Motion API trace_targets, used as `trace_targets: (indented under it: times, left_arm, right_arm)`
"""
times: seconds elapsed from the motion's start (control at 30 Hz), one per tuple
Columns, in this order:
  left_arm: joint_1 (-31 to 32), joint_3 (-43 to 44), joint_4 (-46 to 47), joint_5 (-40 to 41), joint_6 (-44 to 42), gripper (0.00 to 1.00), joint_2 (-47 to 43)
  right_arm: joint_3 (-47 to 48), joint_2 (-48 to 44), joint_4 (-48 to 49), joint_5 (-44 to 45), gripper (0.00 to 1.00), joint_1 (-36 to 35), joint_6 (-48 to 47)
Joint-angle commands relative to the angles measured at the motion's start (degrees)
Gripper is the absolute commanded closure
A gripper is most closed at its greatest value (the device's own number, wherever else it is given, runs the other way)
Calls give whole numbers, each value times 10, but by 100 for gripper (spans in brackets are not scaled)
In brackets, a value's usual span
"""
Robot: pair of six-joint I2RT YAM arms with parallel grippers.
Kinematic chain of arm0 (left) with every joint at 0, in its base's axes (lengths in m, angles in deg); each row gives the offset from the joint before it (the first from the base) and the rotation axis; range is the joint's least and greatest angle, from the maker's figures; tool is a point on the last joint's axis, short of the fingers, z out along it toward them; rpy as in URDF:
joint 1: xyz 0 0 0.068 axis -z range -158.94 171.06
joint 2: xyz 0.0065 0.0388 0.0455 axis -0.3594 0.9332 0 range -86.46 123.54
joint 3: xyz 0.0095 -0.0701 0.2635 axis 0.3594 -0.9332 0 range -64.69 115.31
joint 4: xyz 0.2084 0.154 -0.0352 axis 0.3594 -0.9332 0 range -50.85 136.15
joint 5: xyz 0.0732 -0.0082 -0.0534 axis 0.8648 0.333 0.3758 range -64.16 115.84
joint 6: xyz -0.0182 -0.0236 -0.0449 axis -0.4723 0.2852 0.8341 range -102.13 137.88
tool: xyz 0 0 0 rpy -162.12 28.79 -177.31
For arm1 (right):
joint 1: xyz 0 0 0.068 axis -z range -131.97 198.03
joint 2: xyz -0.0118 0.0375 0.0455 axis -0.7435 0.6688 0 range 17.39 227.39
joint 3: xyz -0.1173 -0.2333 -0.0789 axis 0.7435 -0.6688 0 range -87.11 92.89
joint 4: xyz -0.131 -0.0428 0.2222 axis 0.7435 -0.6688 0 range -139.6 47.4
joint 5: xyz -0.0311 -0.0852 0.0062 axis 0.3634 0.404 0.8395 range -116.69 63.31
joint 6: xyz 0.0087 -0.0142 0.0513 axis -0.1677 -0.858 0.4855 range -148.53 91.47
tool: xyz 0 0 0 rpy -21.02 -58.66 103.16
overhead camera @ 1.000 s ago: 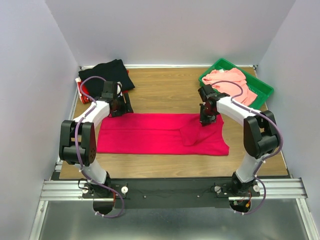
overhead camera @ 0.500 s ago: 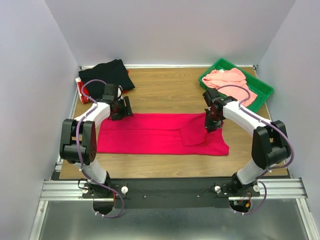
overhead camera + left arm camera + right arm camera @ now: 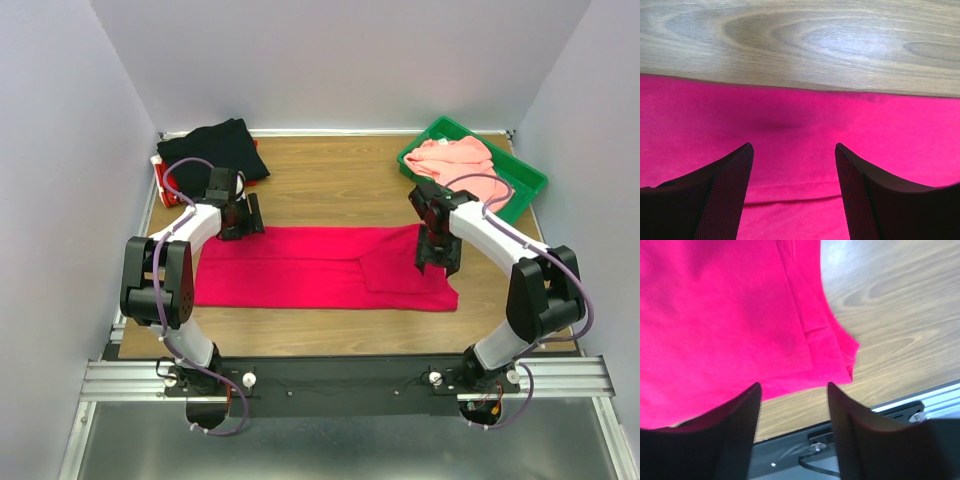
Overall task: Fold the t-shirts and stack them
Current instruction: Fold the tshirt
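The crimson-magenta t-shirt (image 3: 320,268) lies flat on the wooden table as a long band, with a folded flap near its right end. Over the shirt's far left edge my left gripper (image 3: 243,215) hangs open; in the left wrist view its gripper (image 3: 794,150) has only crimson cloth (image 3: 800,130) beneath it. My right gripper (image 3: 437,255) stands open above the shirt's right end, and its gripper (image 3: 794,386) holds nothing, with the shirt's hem corner (image 3: 840,347) just ahead. The black t-shirt (image 3: 225,145) lies at the far left. The salmon-pink t-shirt (image 3: 460,160) is bunched in the tray.
The green plastic tray (image 3: 528,183) sits at the far right corner. A red and white object (image 3: 165,182) lies beside the black shirt at the left edge. Bare wood (image 3: 330,180) shows between the two back corners. The metal rail (image 3: 920,407) runs along the table's near edge.
My right gripper moved toward the near edge along the crimson shirt's right end and opened, letting go of the cloth. The flap now lies flatter. The left arm stayed put.
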Motion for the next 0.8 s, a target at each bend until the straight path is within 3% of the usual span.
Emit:
trace_targets:
  times: [0.0,0.2,0.47,0.77]
  left_arm:
    - [12,27,-7,40,-25,26,-1]
    - [50,53,16,17,-37,26,3]
    - [53,11,114,-69,-20,26,11]
    - [53,-5,123,-31,-18,28,39]
  right_arm:
    - [75,22,-16,59,34,1,5]
    - [127,71,63,21,36,12,-23]
    - [149,137,143,4,38,55,-41]
    - [139,151,239,-73,38,138,-82]
